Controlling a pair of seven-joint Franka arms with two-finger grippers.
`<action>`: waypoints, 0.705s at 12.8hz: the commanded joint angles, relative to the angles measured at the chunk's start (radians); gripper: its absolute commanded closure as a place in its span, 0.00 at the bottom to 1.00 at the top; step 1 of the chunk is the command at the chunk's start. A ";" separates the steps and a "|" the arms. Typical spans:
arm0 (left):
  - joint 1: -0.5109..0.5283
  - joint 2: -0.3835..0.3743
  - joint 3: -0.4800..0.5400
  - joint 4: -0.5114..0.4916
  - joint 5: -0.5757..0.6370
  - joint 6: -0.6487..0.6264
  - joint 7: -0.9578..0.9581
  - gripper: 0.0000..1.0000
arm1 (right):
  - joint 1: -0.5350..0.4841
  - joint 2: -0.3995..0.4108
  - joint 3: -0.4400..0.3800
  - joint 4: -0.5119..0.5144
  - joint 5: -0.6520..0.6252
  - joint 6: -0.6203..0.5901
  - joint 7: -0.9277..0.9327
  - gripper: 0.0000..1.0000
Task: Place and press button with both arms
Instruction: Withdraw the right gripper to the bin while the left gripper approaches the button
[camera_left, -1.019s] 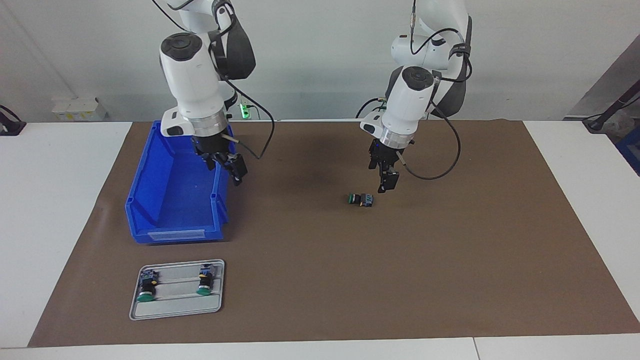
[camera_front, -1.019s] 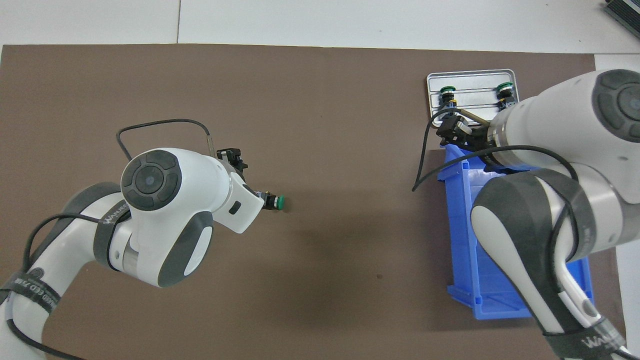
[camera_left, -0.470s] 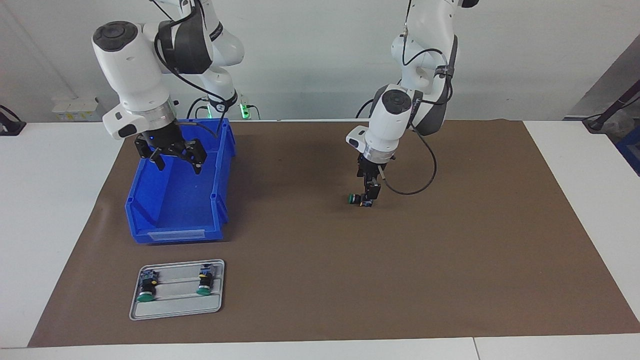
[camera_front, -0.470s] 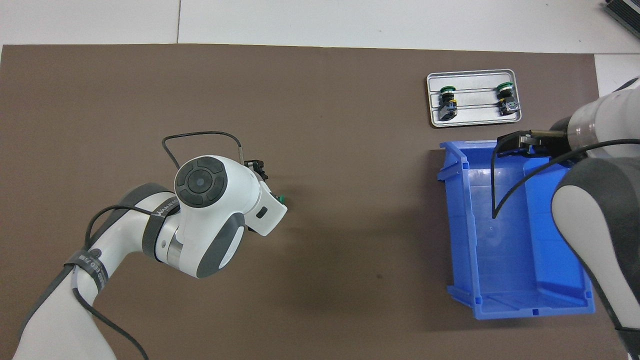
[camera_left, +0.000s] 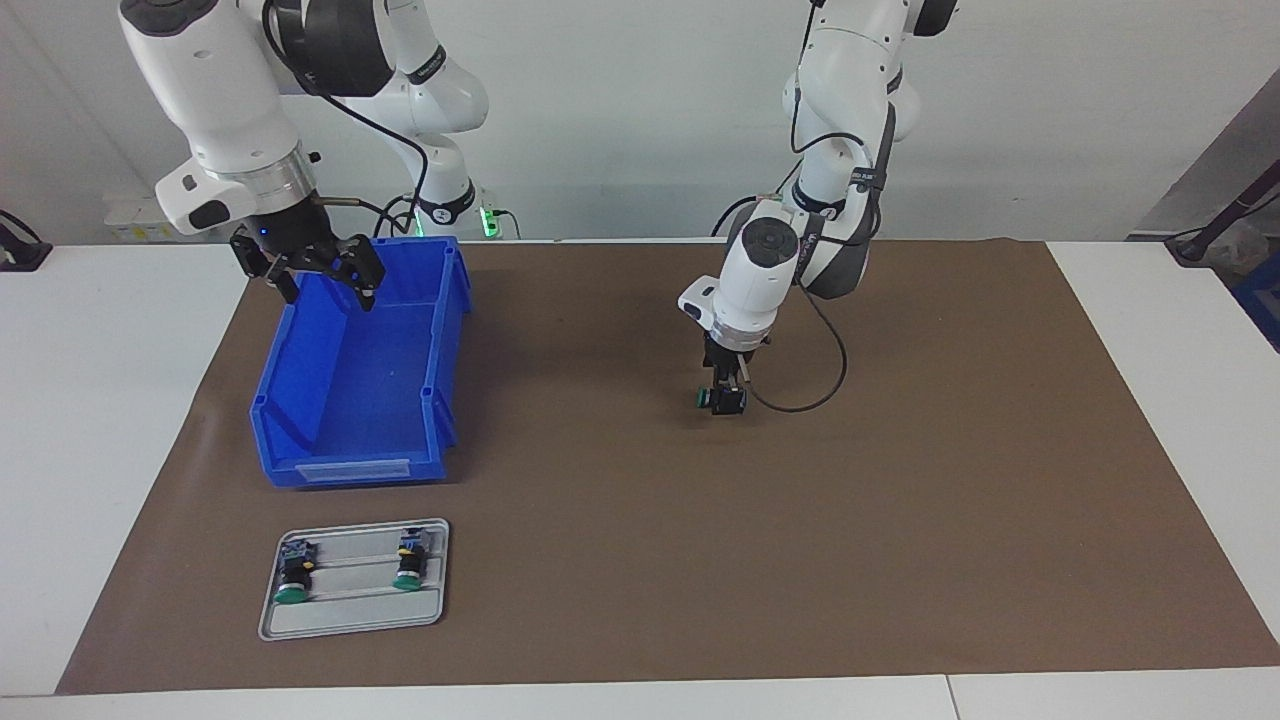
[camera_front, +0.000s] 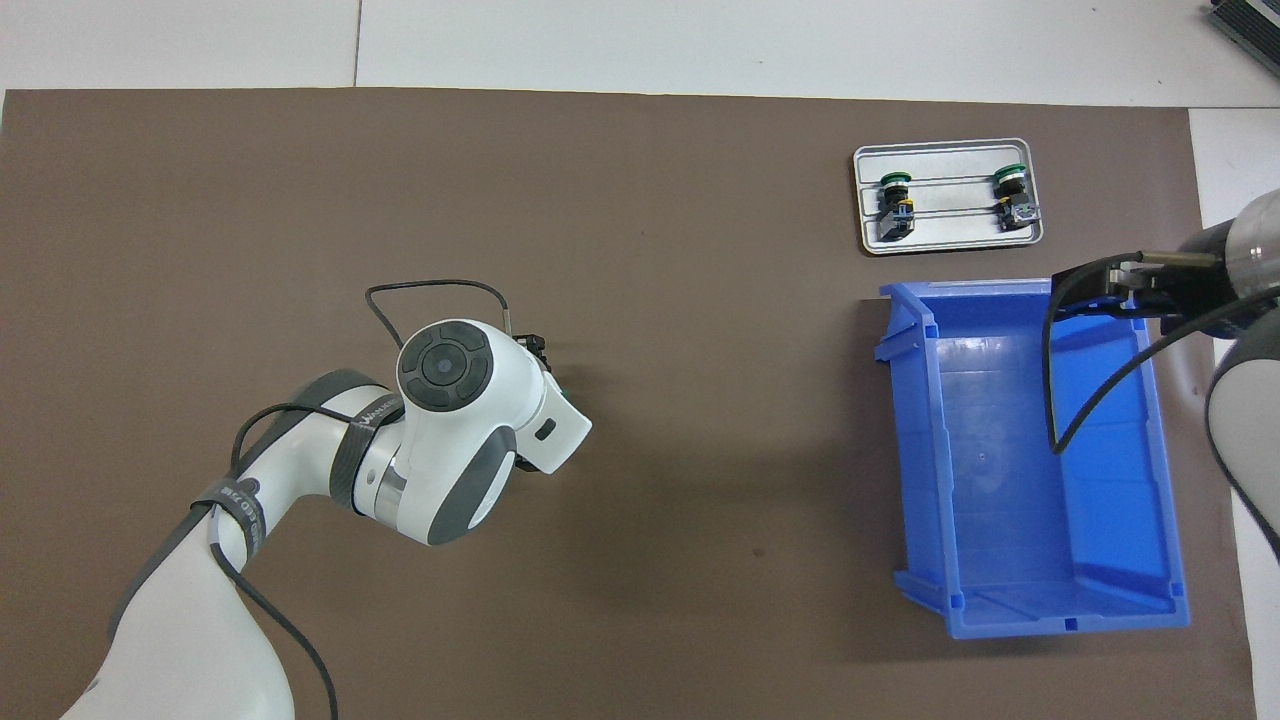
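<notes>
Right gripper (camera_left: 318, 279) hangs raised over the tray-side end of the blue bin (camera_left: 355, 385), over the rim corner toward the right arm's end of the table. Fingers spread wide, nothing between them. In the overhead view it (camera_front: 1095, 290) sits over the bin's (camera_front: 1035, 600) wall at the end farthest from the robots; the fingers themselves are hard to separate there.

Blue bin: open top, nothing visible inside, resting on the brown mat (camera_left: 900, 520).

Grey tray (camera_left: 355, 625): on the mat, just past the bin's labelled end, farther from the robots than the right gripper. Two spare buttons (camera_left: 293, 577) lie in it side by side, green caps pointing away from the robots. Overhead view shows the same tray (camera_front: 950, 243) beside the bin.

Left gripper (camera_left: 727, 392) is down at mat level near the table's middle, pointing straight down, well apart from the bin. The button (camera_left: 709, 398) lies on its side on the mat right at the fingertips, with the green cap poking out toward the right arm's end. Jaws stand wide at the button's body; cannot tell whether they touch it. In the overhead view the wrist housing covers nearly all of this; only a sliver of the gripper (camera_front: 541, 350) shows.
</notes>
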 joint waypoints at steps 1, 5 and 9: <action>-0.019 -0.002 0.018 -0.016 0.002 0.051 0.006 0.00 | -0.011 -0.011 0.010 0.006 0.003 -0.036 -0.027 0.00; -0.019 -0.006 0.018 -0.056 0.002 0.082 0.015 0.00 | -0.012 -0.040 0.010 -0.047 0.005 -0.034 -0.018 0.00; -0.020 -0.005 0.018 -0.058 0.002 0.087 0.030 0.00 | -0.018 -0.040 0.008 -0.044 0.008 -0.033 -0.018 0.00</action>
